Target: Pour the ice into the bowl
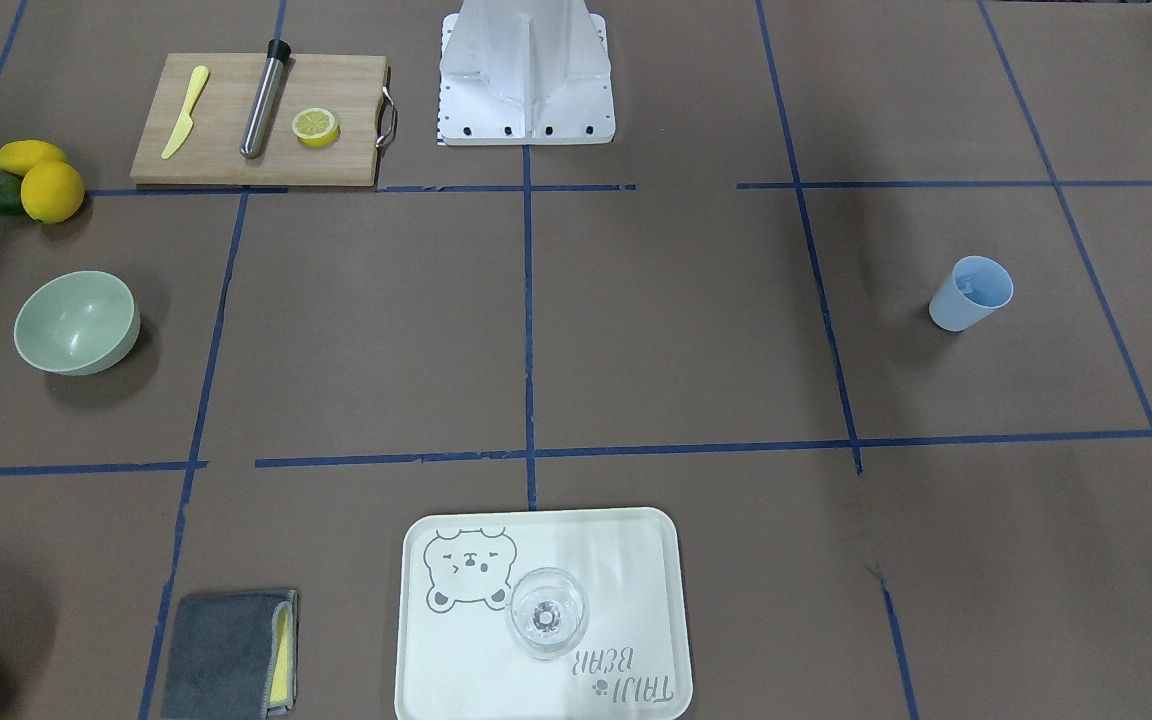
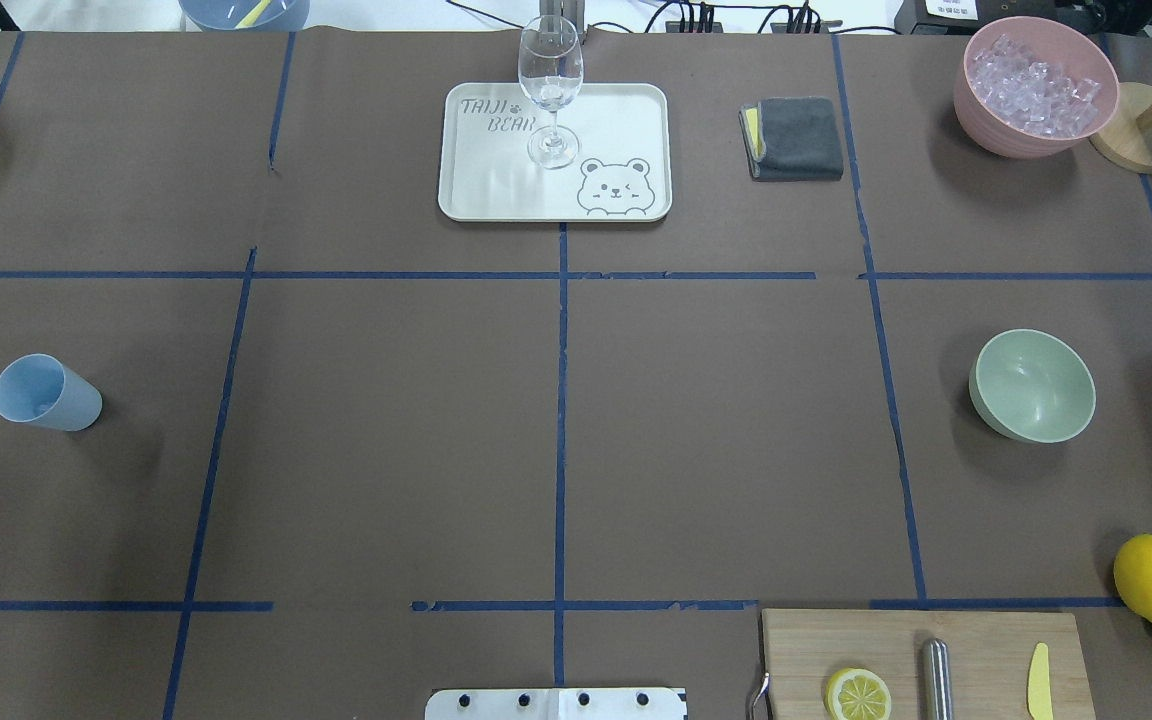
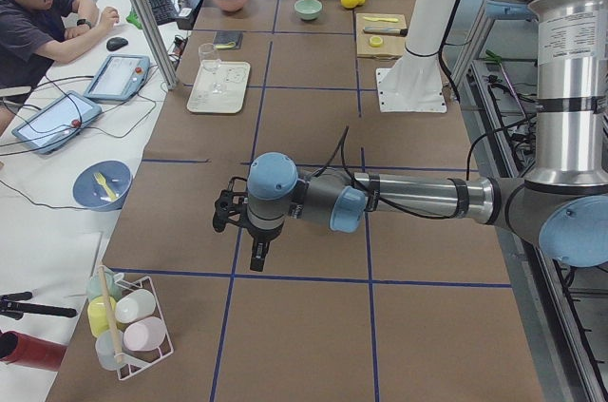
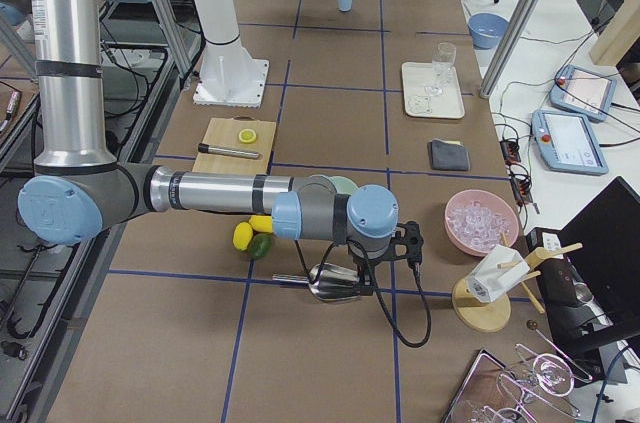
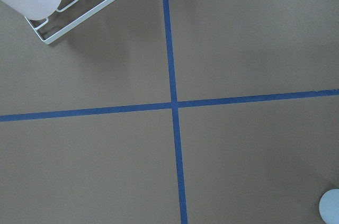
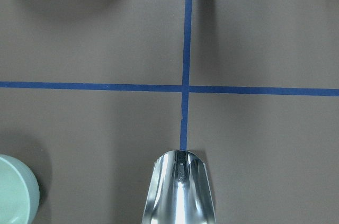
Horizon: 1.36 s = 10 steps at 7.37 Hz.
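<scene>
The sage-green bowl (image 1: 76, 322) stands empty on the table's right side; it also shows in the overhead view (image 2: 1033, 385) and at the right wrist view's lower left (image 6: 15, 192). The blue cup (image 1: 971, 292) stands at the left side (image 2: 44, 393); I cannot tell what is in it, and no loose ice shows. My left gripper (image 3: 256, 258) hangs over bare table beyond the cup's end. My right gripper (image 4: 366, 281) hangs next to a metal scoop (image 6: 180, 188) lying on the table. I cannot tell whether either gripper is open or shut.
A pink container (image 2: 1034, 85) of clear pieces and a wooden stand (image 2: 1141, 140) sit at the far right. A tray (image 2: 626, 110) carries a wine glass (image 2: 550, 90). Also here are a grey cloth (image 2: 794, 138), a cutting board (image 1: 226, 150), lemons (image 1: 51, 190) and a cup rack (image 3: 128, 326).
</scene>
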Each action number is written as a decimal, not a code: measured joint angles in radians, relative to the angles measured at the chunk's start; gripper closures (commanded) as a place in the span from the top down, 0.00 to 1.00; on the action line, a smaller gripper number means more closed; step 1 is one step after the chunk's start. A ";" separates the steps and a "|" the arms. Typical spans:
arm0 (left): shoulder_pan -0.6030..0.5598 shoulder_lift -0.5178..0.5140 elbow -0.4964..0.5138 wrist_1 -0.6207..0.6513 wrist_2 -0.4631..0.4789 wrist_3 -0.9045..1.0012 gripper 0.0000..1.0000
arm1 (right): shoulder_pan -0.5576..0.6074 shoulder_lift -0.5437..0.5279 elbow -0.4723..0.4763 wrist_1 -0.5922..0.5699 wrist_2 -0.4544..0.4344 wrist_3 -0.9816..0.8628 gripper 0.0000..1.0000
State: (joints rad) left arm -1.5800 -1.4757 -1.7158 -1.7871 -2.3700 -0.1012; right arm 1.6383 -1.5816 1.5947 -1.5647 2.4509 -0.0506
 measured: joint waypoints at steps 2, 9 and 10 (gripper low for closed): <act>0.000 -0.001 0.000 -0.002 0.000 0.000 1.00 | 0.000 0.001 0.006 0.001 0.001 0.000 1.00; 0.056 -0.046 -0.061 -0.129 -0.006 -0.101 1.00 | -0.100 0.021 0.059 0.009 0.147 0.136 1.00; 0.098 -0.034 -0.138 -0.132 -0.002 -0.192 1.00 | -0.138 0.022 0.062 0.058 0.133 0.225 1.00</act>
State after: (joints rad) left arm -1.4816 -1.5096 -1.8534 -1.9195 -2.3717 -0.2936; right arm 1.5007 -1.5598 1.6568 -1.5065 2.5839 0.1745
